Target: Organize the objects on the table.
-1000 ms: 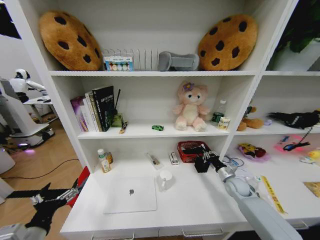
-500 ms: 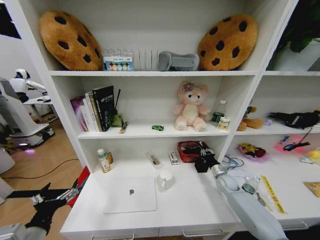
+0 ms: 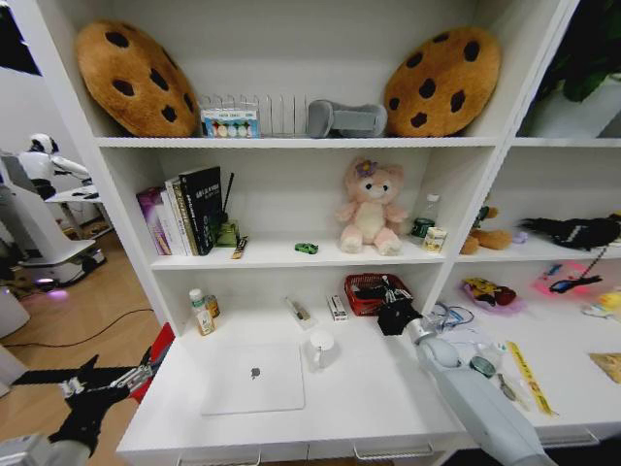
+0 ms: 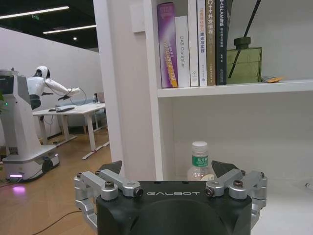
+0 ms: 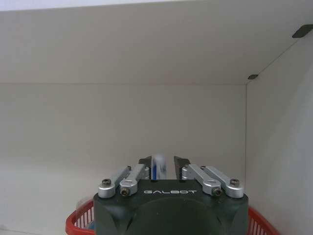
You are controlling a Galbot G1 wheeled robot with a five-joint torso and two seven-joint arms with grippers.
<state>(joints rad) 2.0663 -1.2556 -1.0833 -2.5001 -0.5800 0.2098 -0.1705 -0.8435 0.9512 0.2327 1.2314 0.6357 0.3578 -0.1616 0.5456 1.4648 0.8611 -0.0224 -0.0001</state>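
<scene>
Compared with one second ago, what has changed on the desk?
The right end effector, now releasing a small blue-and-white item, moved toward the left, over the red basket. The left end effector, laptop and cup stayed as they were.

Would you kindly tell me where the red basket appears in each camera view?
Head view: red basket at the desk's back, under the right gripper.
Right wrist view: its rim flanks that gripper, now releasing a blue-white item.
Left wrist view: open left gripper faces books instead.
Shared landmark: right gripper.
</scene>
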